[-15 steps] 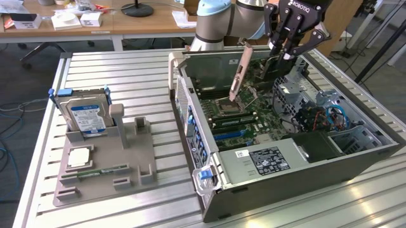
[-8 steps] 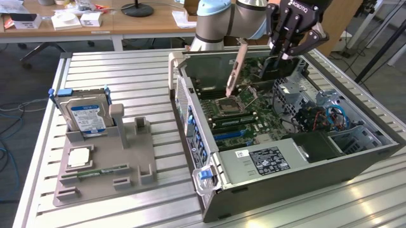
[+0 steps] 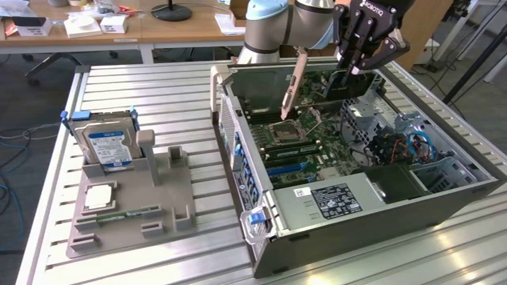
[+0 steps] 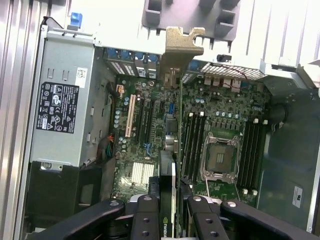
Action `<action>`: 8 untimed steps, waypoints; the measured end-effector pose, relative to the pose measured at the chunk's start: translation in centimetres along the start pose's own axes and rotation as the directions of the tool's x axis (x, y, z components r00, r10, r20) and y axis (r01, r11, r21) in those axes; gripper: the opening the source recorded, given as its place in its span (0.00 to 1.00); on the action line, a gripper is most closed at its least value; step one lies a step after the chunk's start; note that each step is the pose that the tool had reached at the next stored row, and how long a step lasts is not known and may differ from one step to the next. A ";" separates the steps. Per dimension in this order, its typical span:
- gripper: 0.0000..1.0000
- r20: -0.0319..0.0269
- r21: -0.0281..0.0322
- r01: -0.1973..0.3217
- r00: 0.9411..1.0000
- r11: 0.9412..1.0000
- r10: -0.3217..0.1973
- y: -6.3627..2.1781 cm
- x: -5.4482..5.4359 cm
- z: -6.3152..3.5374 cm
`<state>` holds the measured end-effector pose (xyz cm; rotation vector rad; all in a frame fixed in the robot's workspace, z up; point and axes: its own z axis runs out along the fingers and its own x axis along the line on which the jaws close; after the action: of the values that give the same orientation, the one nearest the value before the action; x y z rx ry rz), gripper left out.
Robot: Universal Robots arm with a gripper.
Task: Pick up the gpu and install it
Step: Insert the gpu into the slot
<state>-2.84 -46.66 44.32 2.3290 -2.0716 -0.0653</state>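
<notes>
Exterior view showed the hand (image 3: 358,66) clamped on the gpu (image 3: 294,89), upright above the open computer case (image 3: 443,196); seating it well likely meant keeping its edge square to the motherboard (image 3: 305,145) slot

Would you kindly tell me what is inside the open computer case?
The case holds a motherboard with its processor socket and a labelled power supply. The gpu in the gripper hangs above, hiding part of the board.
</notes>
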 end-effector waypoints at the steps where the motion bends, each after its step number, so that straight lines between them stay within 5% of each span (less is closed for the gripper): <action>1: 0.26 0.000 0.000 0.000 1.000 1.000 0.000 0.00 0.0 0.00; 8: 0.26 0.000 0.000 0.000 1.000 1.000 0.000 0.01 0.0 0.00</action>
<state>-2.85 -46.65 44.32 2.3290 -2.0719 -0.0649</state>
